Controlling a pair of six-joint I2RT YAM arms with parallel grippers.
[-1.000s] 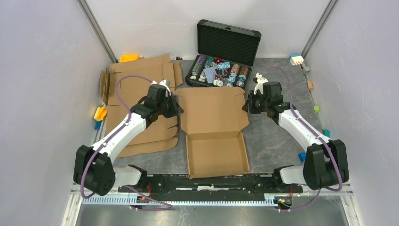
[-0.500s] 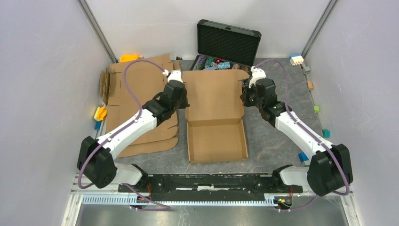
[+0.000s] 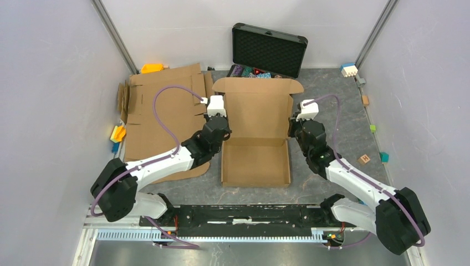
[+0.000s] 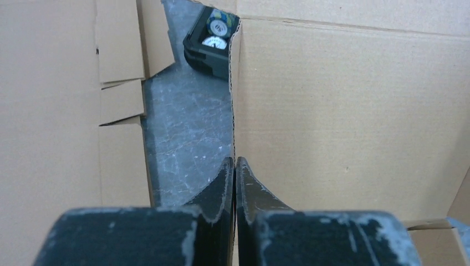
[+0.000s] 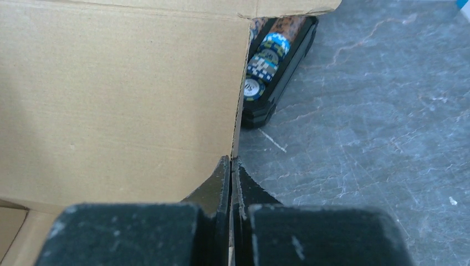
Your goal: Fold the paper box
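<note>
The left end effector (image 4: 234, 163) and right end effector (image 5: 230, 161) are pinching the raised lid of the plain brown corrugated cardboard box (image 3: 258, 113) mid-frame; lowering it evenly looks best.

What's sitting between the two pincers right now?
The raised lid of the box spans the gap, the left pincer shut on its left edge, the right pincer on its right edge; the top view shows it.
</note>
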